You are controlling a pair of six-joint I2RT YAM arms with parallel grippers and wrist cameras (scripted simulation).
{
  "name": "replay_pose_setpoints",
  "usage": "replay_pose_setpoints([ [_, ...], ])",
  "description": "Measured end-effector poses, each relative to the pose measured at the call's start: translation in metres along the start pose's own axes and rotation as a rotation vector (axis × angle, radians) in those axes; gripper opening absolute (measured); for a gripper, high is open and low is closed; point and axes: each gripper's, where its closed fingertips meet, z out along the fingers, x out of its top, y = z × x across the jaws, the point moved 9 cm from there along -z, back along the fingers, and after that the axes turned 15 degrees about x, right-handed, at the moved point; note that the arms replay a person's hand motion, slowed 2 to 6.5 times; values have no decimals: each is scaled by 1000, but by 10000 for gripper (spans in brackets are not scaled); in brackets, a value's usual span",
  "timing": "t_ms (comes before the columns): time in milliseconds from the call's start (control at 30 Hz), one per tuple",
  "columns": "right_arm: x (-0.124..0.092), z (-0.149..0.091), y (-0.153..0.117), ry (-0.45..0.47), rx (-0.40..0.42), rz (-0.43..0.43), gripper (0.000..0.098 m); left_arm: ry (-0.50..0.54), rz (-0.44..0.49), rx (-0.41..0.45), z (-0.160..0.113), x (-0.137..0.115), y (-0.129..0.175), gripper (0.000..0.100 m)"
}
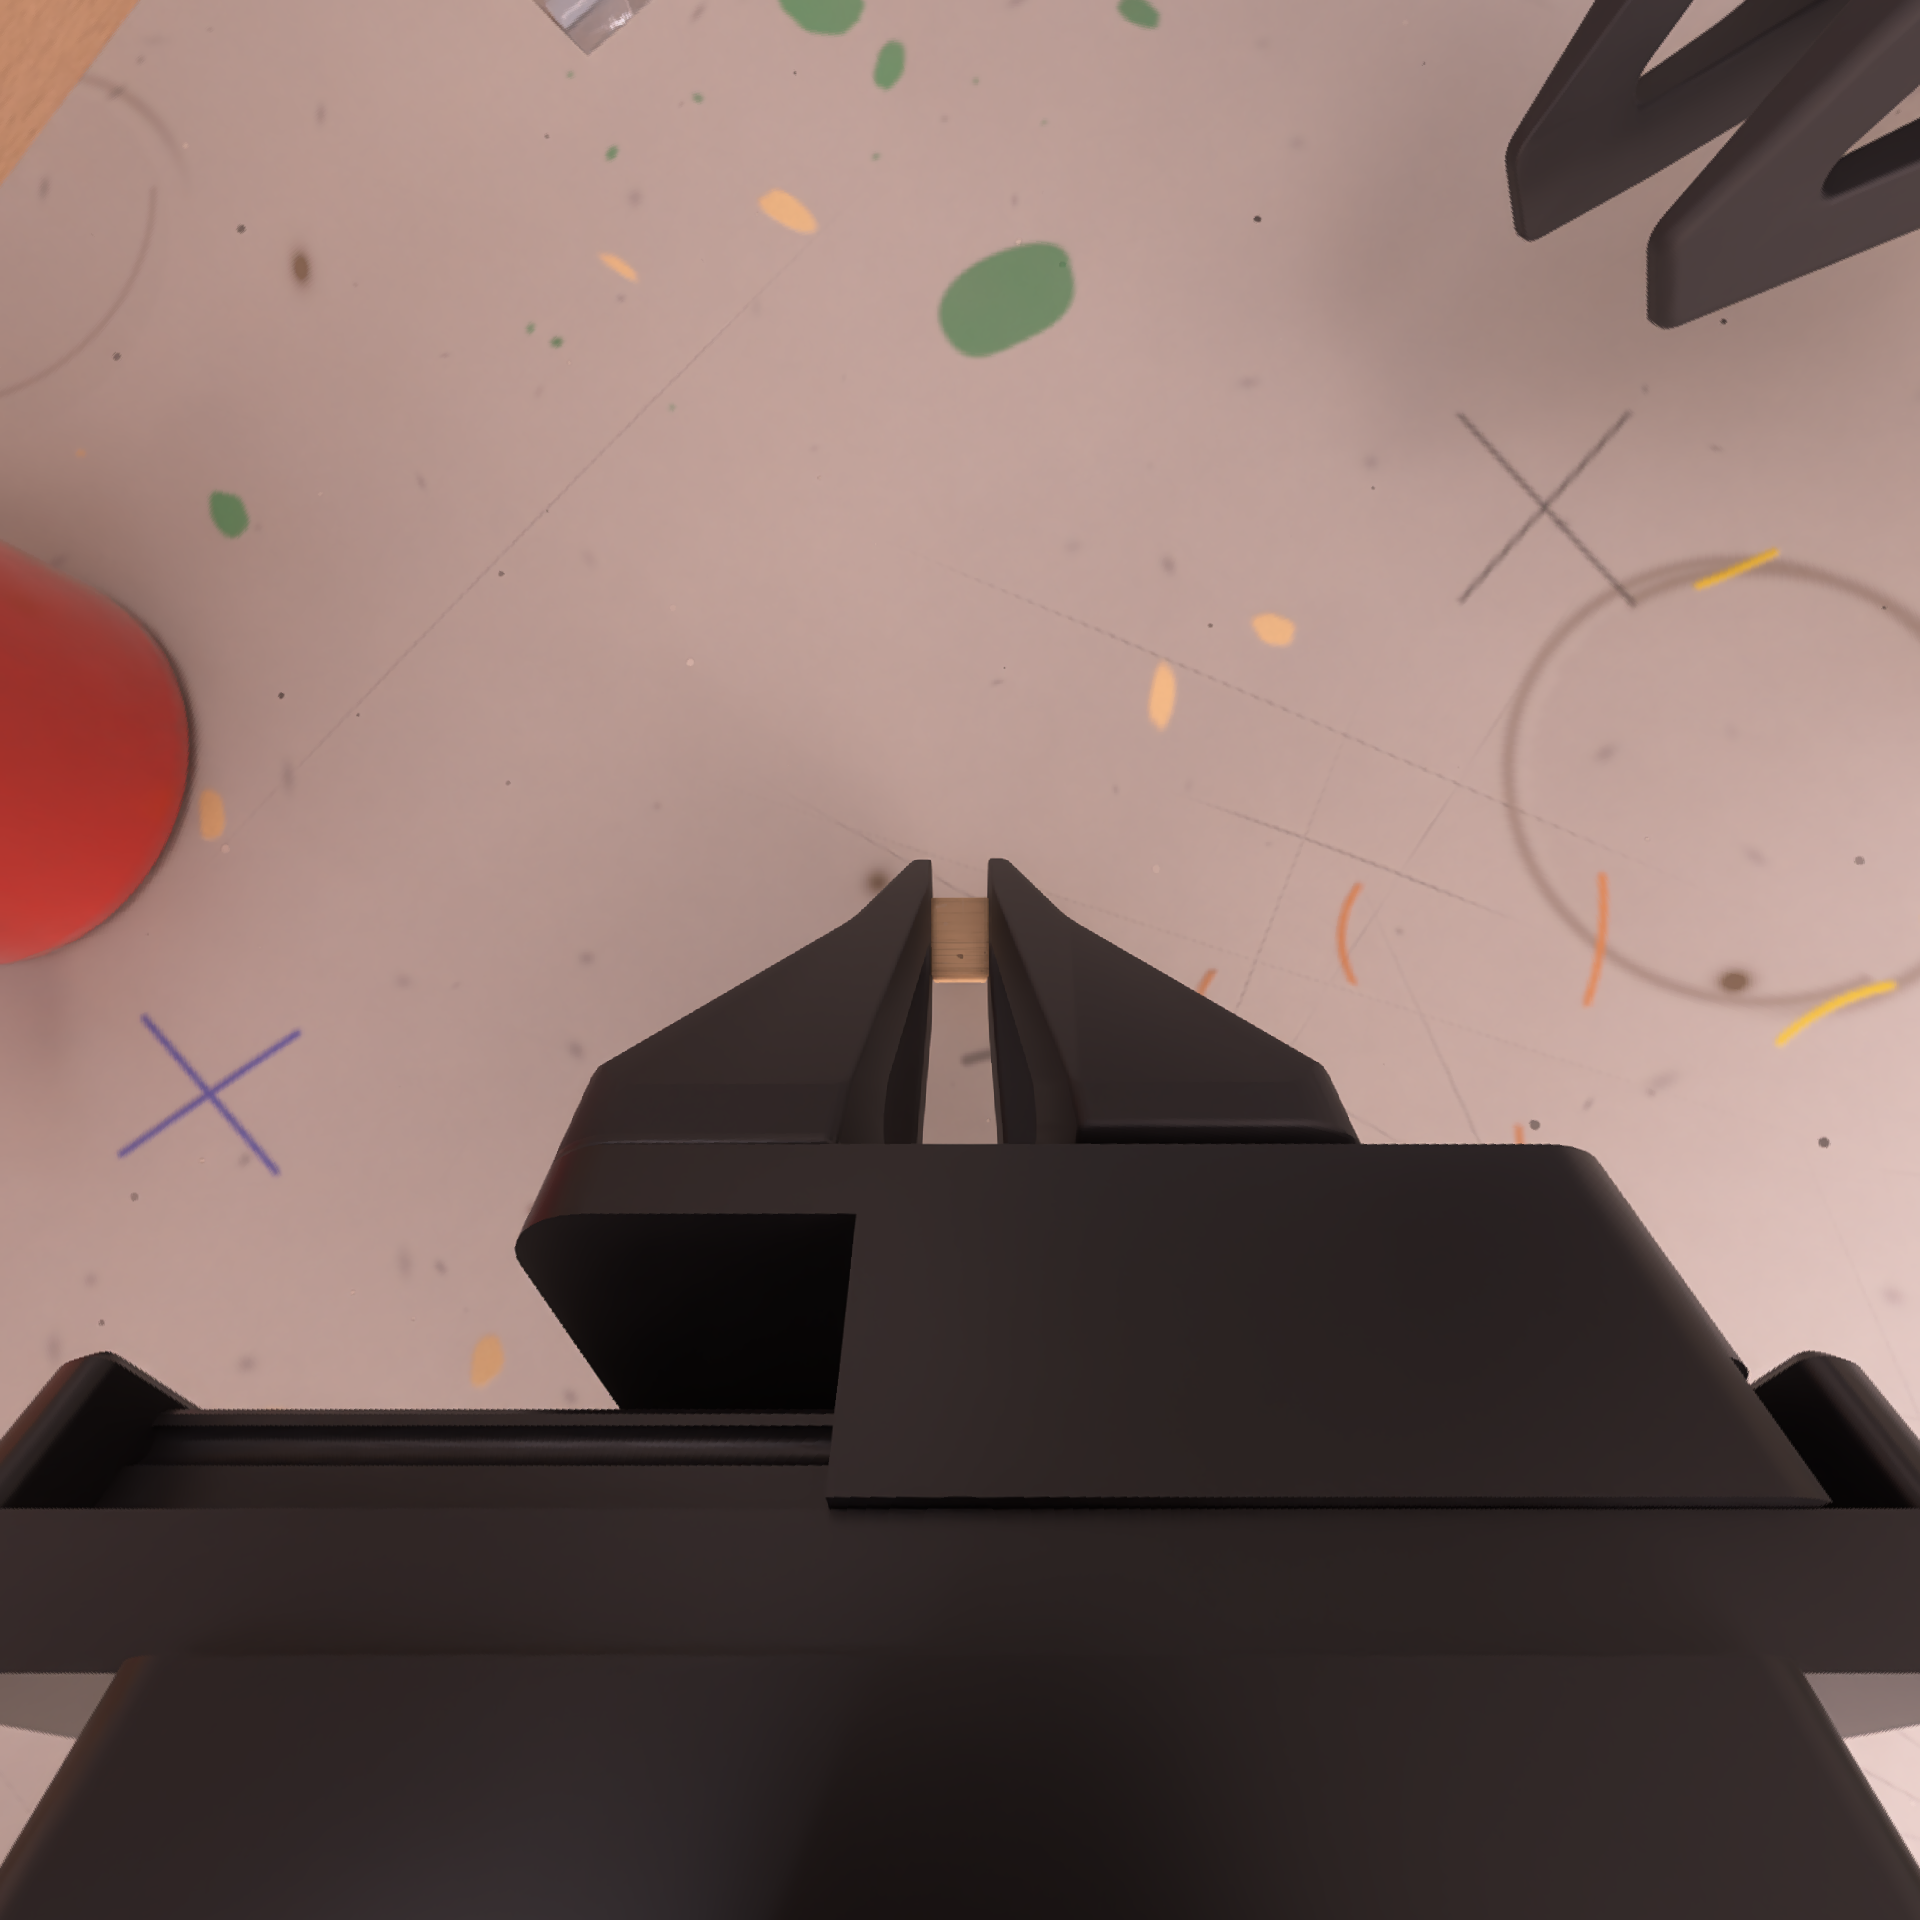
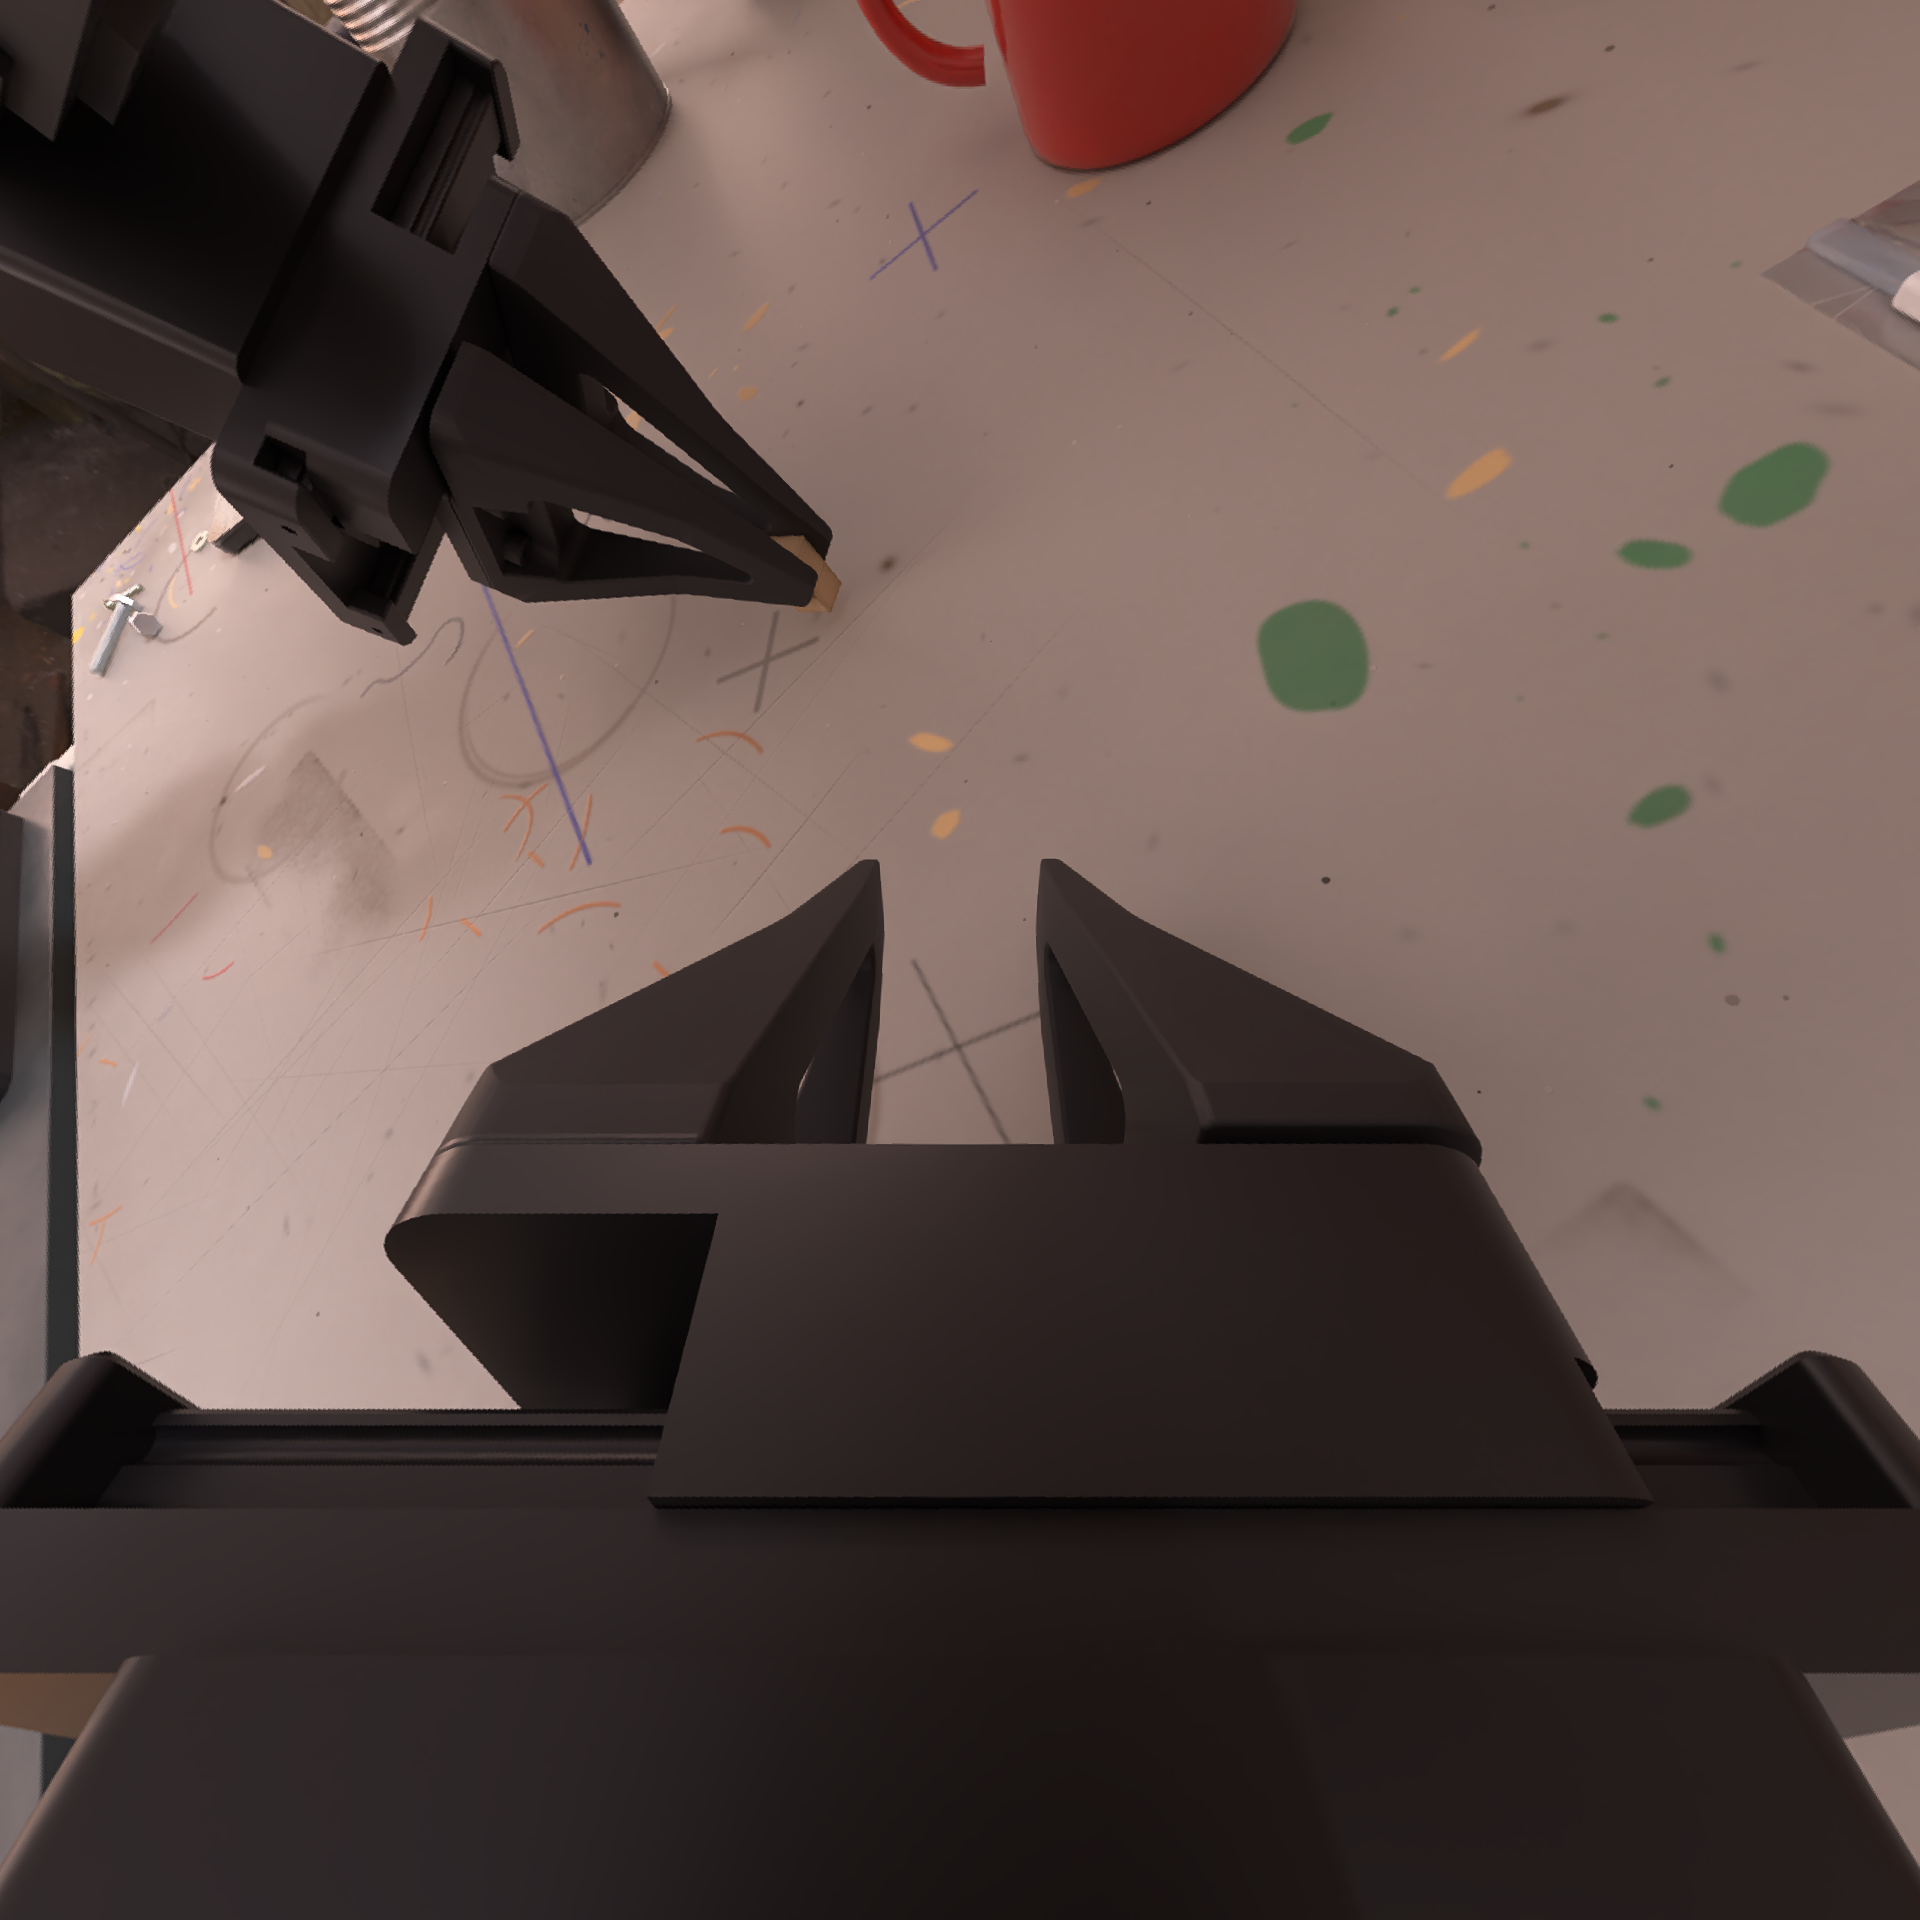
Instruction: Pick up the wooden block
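Left gripper [image 1: 959,883] clamped on wooden block [image 1: 958,938], pinched right at fingertips, low over paint-spattered table [image 1: 1039,582]; cannot tell if lifted clear. Right gripper [image 2: 959,883] parted, empty, well apart, likely keeping out of way. Red mug [image 2: 1132,73] stands close by left gripper.

paint-flecked pale tabletop [image 2: 1143,582]; dark floor, perhaps, past its edge.

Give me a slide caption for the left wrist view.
Left gripper pinching the small wooden block between its fingertips above a paint-flecked table, red mug alongside.
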Motion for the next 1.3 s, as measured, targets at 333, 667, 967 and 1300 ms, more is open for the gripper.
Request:
replay_pose_setpoints([
  [333,-2,1,-2,-7,-13,-2,247,9,-8,5,1,0,0,88],
  [667,-3,1,-3,-6,-18,1,246,3,6,11,3,-2,4,88],
  [967,-4,1,-3,-6,-18,1,246,6,2,13,4,-2,4,88],
  [1300,-4,1,-3,-8,-18,4,246,8,-11,29,5,-2,3,88],
])
